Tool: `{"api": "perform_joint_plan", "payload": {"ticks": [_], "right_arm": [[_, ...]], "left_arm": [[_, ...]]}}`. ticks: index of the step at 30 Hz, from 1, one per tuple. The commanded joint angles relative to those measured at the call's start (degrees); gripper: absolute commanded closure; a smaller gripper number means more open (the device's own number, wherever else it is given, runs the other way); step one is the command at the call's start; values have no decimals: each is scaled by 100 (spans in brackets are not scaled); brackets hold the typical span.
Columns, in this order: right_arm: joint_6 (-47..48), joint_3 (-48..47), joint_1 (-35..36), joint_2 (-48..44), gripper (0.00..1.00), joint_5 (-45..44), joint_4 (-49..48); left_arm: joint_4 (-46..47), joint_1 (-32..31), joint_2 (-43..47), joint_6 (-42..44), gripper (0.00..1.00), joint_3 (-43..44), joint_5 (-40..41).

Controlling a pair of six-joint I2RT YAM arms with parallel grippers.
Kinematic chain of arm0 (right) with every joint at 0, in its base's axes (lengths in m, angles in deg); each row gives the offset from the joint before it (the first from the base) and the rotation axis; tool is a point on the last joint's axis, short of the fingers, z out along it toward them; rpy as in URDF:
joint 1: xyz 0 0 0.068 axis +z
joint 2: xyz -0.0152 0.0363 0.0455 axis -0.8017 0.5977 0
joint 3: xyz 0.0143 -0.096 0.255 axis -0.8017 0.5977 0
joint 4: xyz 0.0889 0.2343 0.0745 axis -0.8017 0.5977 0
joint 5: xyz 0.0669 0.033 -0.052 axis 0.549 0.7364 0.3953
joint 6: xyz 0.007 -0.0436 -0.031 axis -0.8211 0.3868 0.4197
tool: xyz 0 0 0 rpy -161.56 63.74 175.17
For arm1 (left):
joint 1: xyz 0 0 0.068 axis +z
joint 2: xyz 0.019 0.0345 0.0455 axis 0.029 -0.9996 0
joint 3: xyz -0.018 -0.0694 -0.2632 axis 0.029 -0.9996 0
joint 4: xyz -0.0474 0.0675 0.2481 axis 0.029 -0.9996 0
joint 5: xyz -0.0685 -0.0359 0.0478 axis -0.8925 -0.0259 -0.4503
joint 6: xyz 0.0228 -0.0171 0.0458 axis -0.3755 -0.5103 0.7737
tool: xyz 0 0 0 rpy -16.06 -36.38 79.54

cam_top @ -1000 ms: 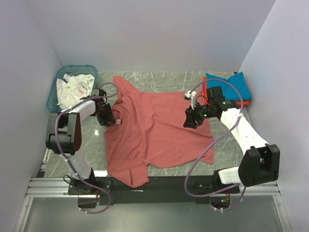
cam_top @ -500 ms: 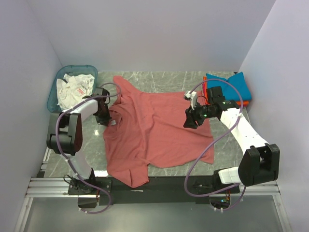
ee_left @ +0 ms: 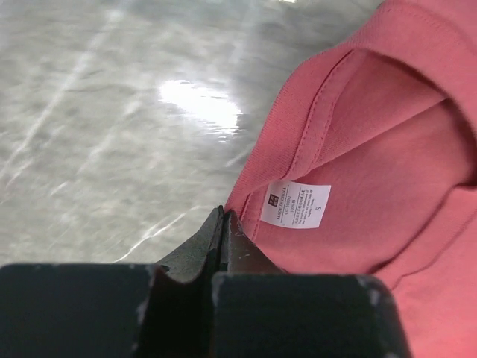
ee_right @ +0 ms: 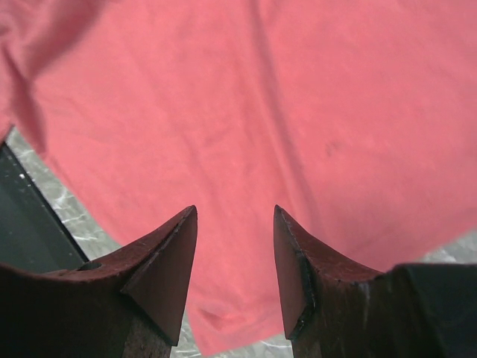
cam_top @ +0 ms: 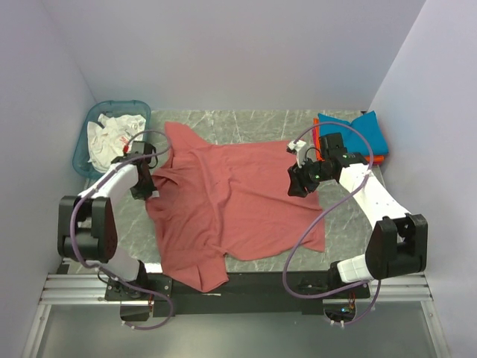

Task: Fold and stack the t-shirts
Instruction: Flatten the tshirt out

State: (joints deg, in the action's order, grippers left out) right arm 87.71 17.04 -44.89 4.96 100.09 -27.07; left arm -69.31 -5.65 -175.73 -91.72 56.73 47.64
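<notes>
Pinching red t-shirt (cam_top: 238,201): left pincer (ee_left: 223,216) | right pincer (ee_right: 235,212) agape | marbled table (cam_top: 261,123), white walls (cam_top: 223,52)

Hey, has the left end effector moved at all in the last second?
Yes. The left end effector has shifted left, ending up closer to the teal basket, and it has dragged the red t-shirt by the collar with it.

Three t-shirts in all: one dusty-red t-shirt (cam_top: 238,205), one teal-blue t-shirt (cam_top: 364,130), one orange t-shirt (cam_top: 380,158). One white neck label (ee_left: 295,204). One teal basket (cam_top: 84,134), holding one heap of crumpled white cloth (cam_top: 113,134), pieces too tangled to count. Two arms, two hands: one left hand (cam_top: 146,188), one right hand (cam_top: 298,183). One counter (cam_top: 246,123).
</notes>
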Motion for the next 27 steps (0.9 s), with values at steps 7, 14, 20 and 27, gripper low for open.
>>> {"api": "perform_joint_plan", "payload": {"ticks": [7,14,20,27], "right_arm": [[-173,2,-49,118,47,-528,-202],[-208,-95,-128,188,48,-397,-167],[-208,-139,-225,109,47,-116,-141],[-234,-95,-252,57,47,-80,-220]], "left_arm": [[373,547,1290,-204,73,-522,-204],[733,601,1977,15,37,-549,-1223],[1542,584,989,262,32,293,-2567],[1192,286,-1201,103,42,2691,-2377]]}}
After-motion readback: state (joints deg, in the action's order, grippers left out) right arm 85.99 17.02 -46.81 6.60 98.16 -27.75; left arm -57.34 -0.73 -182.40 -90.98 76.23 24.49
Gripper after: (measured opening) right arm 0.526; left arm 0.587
